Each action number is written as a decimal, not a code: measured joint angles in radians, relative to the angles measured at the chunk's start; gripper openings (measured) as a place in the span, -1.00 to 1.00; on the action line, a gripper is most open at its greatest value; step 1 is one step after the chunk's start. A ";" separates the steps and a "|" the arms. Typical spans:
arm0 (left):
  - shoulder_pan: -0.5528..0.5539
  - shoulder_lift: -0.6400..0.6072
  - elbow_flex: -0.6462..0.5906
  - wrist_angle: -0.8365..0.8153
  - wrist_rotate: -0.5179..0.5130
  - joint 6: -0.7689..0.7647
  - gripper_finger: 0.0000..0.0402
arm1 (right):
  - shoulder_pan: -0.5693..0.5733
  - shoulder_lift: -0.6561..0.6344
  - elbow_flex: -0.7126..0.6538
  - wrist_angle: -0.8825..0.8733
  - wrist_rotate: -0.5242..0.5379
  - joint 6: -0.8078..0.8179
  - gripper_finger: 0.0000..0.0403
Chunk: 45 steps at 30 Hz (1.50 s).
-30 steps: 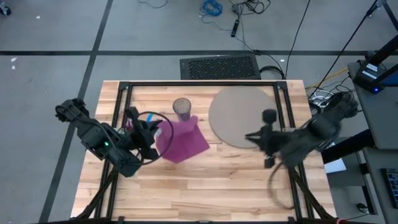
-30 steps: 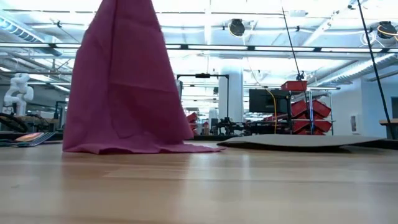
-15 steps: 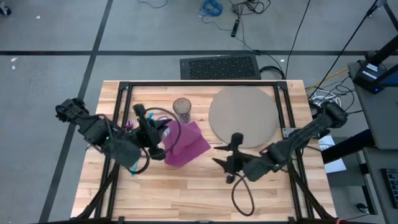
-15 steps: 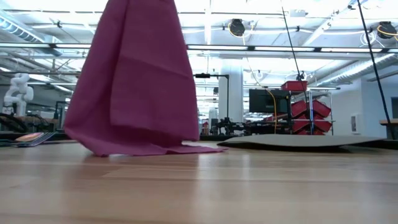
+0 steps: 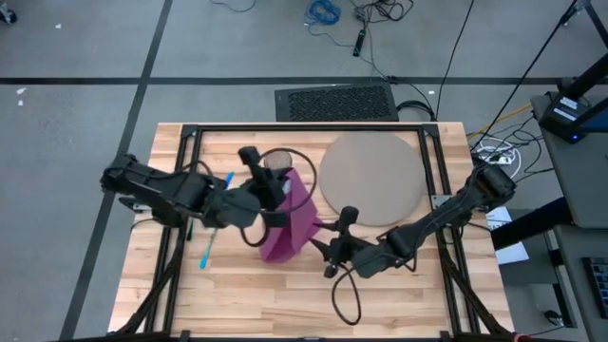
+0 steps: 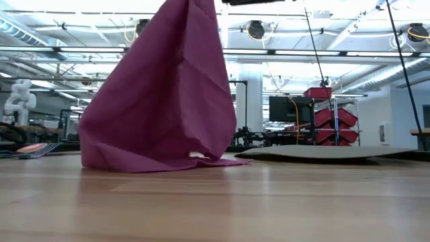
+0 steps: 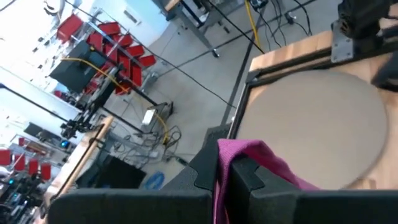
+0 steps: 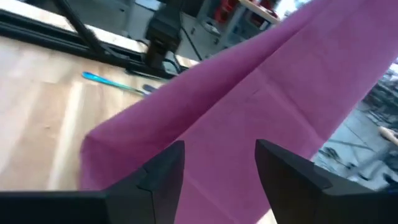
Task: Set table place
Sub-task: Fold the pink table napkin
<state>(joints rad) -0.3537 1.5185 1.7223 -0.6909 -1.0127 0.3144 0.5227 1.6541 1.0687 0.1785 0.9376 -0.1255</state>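
My left gripper (image 5: 282,186) is shut on the top of the purple napkin (image 5: 296,220), above the table (image 5: 380,294). The napkin hangs as a tent, and its lower edge (image 6: 151,163) rests on the wood. My right gripper (image 5: 322,250) is part open and well above the table, just right of the napkin's middle. In the right wrist view its fingers (image 8: 163,169) stand apart with the napkin (image 8: 249,106) right ahead of them; I see no touch. The round grey-tan mat (image 5: 370,177) lies at the far right. The clear glass (image 5: 277,159) stands behind the left gripper. My left gripper pinches a bunched top part of the napkin (image 7: 231,152) between its two fingers, coming nearly level from the table's left. How many layers are pinched, I cannot tell. The cloth hangs below the fingers, and its bottom edge (image 6: 154,163) lies on the table.
Blue cutlery (image 5: 210,249) lies on the wood at the near left, and another blue piece (image 5: 228,180) lies by the left arm. Bare planks run along the near edge. The black frame (image 5: 304,130) rims the tabletop.
My left gripper has gone toward the table's right edge with the napkin's top. The cloth now leans right, while its lower edge has stayed on the wood. My right gripper has come down and toward the table's left, up to the napkin.
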 joint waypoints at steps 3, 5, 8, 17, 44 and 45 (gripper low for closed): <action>0.011 0.007 0.000 0.086 0.018 0.065 -1.00 | 0.000 0.016 0.000 0.028 0.007 0.022 -0.04; 0.014 0.012 0.007 0.116 0.020 0.093 -1.00 | 0.001 0.028 0.000 0.029 0.041 0.044 -0.02; 0.014 0.015 0.025 0.136 0.028 0.115 -1.00 | 0.000 0.036 0.000 0.024 0.096 0.078 0.01; 0.030 0.077 0.117 0.169 0.052 0.167 -1.00 | 0.004 0.040 0.000 0.003 0.270 0.152 0.02; 0.010 0.169 0.291 0.120 0.050 0.270 -1.00 | 0.008 0.165 0.000 -0.356 0.512 0.644 -0.31; 0.010 0.170 0.298 0.115 0.050 0.271 -1.00 | 0.008 0.165 0.000 -0.394 0.500 0.691 -0.32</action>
<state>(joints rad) -0.3436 1.6882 2.0201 -0.5761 -0.9623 0.5850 0.5312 1.8194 1.0687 -0.2155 1.4373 0.5659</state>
